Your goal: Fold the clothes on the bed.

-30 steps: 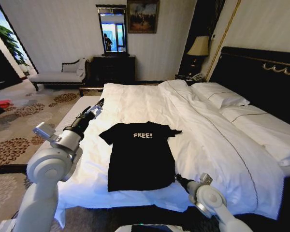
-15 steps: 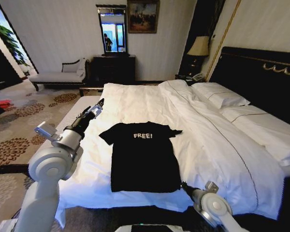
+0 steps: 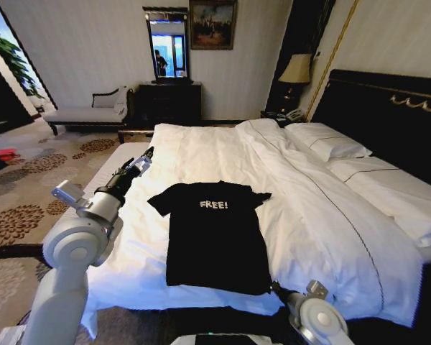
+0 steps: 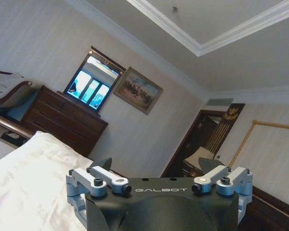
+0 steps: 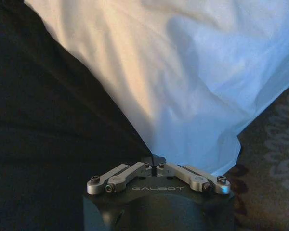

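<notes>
Soft black T-shirt (image 3: 214, 237) flat on smooth white bed (image 3: 323, 215).

Soft daylight on the white bed (image 3: 323, 215), wide-angle bending at edges, dim corners.

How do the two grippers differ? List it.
The left gripper is open; the right gripper is shut on the hem corner of the shirt. The left hangs above the bed, touching nothing; the right sits low at the bed's edge. Both are the same dark model.
</notes>
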Available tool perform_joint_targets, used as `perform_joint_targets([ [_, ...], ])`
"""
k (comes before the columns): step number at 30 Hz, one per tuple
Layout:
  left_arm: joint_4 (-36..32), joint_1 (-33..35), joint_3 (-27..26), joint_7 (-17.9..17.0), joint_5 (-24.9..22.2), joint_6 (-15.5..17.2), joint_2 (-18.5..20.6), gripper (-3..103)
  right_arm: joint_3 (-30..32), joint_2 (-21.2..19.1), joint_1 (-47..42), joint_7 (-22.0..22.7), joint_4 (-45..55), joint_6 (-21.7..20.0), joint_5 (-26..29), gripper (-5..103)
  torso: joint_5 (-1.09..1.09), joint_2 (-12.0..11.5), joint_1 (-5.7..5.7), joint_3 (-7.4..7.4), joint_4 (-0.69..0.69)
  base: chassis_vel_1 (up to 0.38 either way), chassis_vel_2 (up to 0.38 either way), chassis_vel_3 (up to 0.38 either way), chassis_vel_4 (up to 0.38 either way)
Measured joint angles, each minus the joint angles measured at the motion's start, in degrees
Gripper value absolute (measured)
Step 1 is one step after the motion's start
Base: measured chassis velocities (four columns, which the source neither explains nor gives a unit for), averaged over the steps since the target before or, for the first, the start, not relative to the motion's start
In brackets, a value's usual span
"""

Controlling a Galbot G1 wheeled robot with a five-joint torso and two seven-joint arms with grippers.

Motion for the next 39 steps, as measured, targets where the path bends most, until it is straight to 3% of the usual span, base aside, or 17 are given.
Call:
perform_joint_targets([
  [5,-0.2,0.2,-0.3,0.0,0.0,0.0,0.4,100,-0.1,0.4,0.3,0.1,1.6,0.0,-1.2,12,0.00,0.0,0.00,0.00,-0.02,0.000,0.000,0.000,0.000],
  [7,-0.3,0.5,-0.7,0.0,0.0,0.0,0.7,100,0.7,0.4,0.8,-0.1,3.9,0.0,-2.4,28,0.00,0.0,0.00,0.00,0.00,0.000,0.000,0.000,0.000],
  [9,-0.4,0.6,-0.9,0.0,0.0,0.0,0.8,100,1.2,0.3,1.3,-0.2,4.9,0.0,-3.0,28,-0.01,0.0,0.00,0.00,0.00,0.000,0.000,0.000,0.000],
  [12,-0.7,0.9,-1.3,0.0,0.0,0.0,1.0,100,2.8,-1.3,5.1,-2.2,6.5,0.7,-4.3,44,-0.01,0.0,0.00,0.00,-0.01,0.000,0.000,0.000,0.000],
  [14,-0.7,0.9,-1.5,0.0,0.0,0.0,1.0,100,2.9,-2.0,6.9,-3.0,6.2,0.9,-4.0,44,-0.01,0.0,0.00,0.00,-0.01,0.000,0.000,0.000,0.000],
  [18,-0.9,2.0,-3.1,-0.2,0.0,0.0,0.9,100,1.0,-5.5,19.2,-9.8,-1.7,2.6,1.8,66,0.02,0.0,0.00,0.01,0.01,0.000,0.000,0.000,0.000],
  [21,-0.9,2.8,-4.0,-0.3,0.1,0.0,1.2,100,-1.2,-6.5,25.5,-13.6,-7.7,2.7,4.3,71,0.02,0.0,0.00,0.01,0.02,0.000,0.000,0.000,0.000],
  [24,-0.7,3.2,-4.5,-0.5,0.2,0.0,1.6,100,-5.8,-7.4,35.9,-20.6,-18.6,2.7,5.2,87,0.00,0.0,0.00,0.01,0.04,0.000,0.000,0.000,0.000],
  [27,-0.7,3.3,-4.8,-0.7,0.2,0.0,1.8,100,-9.2,-7.4,41.5,-23.1,-25.2,2.7,5.6,97,0.00,0.0,0.01,0.01,0.00,0.000,0.000,0.000,0.000],
  [32,-0.6,3.4,-5.1,-1.0,0.2,0.2,2.0,100,-12.6,-6.0,48.0,-24.0,-34.6,2.6,6.7,100,0.00,0.0,0.01,0.01,0.02,0.000,0.000,0.000,0.000],
  [39,-0.1,3.0,-4.3,-1.0,0.6,0.3,1.8,100,-13.9,-3.9,52.0,-26.9,-43.7,3.3,2.6,100,0.00,0.0,0.01,0.00,-0.01,0.000,0.000,0.000,0.000],
])
